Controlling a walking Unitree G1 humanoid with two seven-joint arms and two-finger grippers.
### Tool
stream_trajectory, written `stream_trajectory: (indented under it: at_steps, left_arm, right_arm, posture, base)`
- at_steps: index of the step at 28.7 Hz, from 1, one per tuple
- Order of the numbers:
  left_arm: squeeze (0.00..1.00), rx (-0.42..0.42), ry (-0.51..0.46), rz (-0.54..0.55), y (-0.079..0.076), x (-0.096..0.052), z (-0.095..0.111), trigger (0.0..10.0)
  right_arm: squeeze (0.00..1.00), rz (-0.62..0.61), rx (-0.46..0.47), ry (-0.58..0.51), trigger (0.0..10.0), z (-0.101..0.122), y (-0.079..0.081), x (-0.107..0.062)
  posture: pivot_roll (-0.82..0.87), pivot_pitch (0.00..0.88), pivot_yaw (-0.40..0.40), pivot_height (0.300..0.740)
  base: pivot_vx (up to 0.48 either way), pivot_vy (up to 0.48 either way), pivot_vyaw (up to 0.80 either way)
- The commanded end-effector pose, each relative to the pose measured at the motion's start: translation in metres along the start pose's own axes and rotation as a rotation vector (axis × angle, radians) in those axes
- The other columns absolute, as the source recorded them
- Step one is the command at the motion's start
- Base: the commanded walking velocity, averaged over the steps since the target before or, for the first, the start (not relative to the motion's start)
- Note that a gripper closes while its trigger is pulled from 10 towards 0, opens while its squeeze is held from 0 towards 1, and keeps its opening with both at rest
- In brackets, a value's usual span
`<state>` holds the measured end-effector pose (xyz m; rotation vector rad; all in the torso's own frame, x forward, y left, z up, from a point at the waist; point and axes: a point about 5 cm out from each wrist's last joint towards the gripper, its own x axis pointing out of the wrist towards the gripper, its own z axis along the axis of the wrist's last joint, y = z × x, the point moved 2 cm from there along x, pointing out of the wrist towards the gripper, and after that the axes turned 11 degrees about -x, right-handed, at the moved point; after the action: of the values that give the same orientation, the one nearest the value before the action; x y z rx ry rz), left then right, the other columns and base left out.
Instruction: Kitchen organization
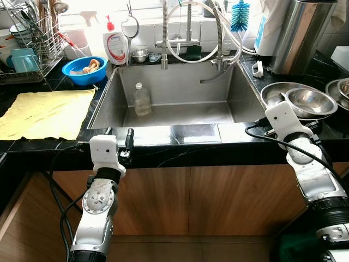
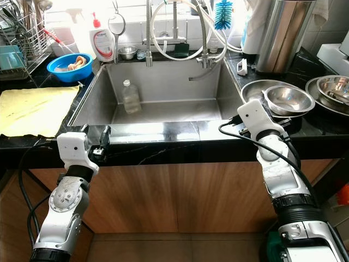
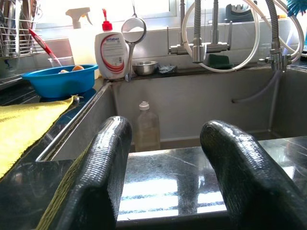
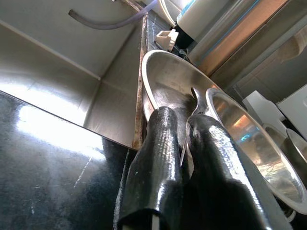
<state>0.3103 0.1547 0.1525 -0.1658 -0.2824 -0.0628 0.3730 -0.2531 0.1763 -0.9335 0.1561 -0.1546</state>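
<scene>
left gripper (image 3: 165, 177) parked at the tabletop (image 1: 180, 134) front edge by the sink (image 1: 180, 87), fingers spread, nothing in them | right gripper (image 4: 184, 158) fingers pinched on a thin metal utensil (image 4: 195, 103) at the steel bowls (image 1: 305, 101) right of the sink | plastic bottle (image 1: 142, 99) standing inside the sink | yellow cloth (image 1: 46, 112) on the left

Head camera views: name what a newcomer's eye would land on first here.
The steel sink in the middle, with a clear plastic bottle standing inside near its left wall. Next, the yellow cloth spread on the counter to the left, with a blue bowl behind it. On the right, nested steel bowls sit by the right gripper.
</scene>
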Motion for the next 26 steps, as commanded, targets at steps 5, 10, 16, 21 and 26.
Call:
stream_trajectory:
  at_steps: [5, 10, 16, 21, 26]
  left_arm:
    - [0.0, 0.003, 0.021, 0.003, 0.0017, -0.0007, -0.0024, 10.0]
    - [0.0, 0.004, 0.022, 0.003, 0.0019, -0.0009, -0.0026, 10.0]
    - [0.0, 0.006, 0.025, 0.003, 0.002, -0.0007, -0.0028, 10.0]
    - [0.0, 0.007, 0.025, 0.004, 0.0024, -0.0007, -0.003, 10.0]
    - [0.0, 0.007, 0.024, 0.005, 0.0026, -0.0004, -0.0026, 10.0]
  right_arm:
    - [0.0, 0.002, 0.018, -0.005, 10.0, 0.0054, 0.0, 0.0014]
    - [0.0, 0.001, 0.019, -0.003, 10.0, 0.0056, 0.0001, 0.0016]
    - [0.0, -0.01, 0.022, 0.001, 0.0, 0.0063, -0.0016, 0.0024]
    - [0.0, -0.013, 0.024, -0.001, 0.0, 0.0079, -0.0024, 0.003]
    - [0.0, -0.015, 0.025, -0.003, 0.0, 0.0087, -0.0032, 0.0034]
  posture:
    - [-0.12, 0.0, 0.084, 0.74]
    - [-0.12, 0.0, 0.085, 0.74]
    - [-0.12, 0.0, 0.086, 0.74]
    - [-0.12, 0.0, 0.085, 0.74]
    - [-0.12, 0.0, 0.085, 0.74]
  base:
    - [0.0, 0.0, 0.0]
    - [0.0, 0.0, 0.0]
    - [0.0, 0.0, 0.0]
    - [0.0, 0.0, 0.0]
    - [0.0, 0.0, 0.0]
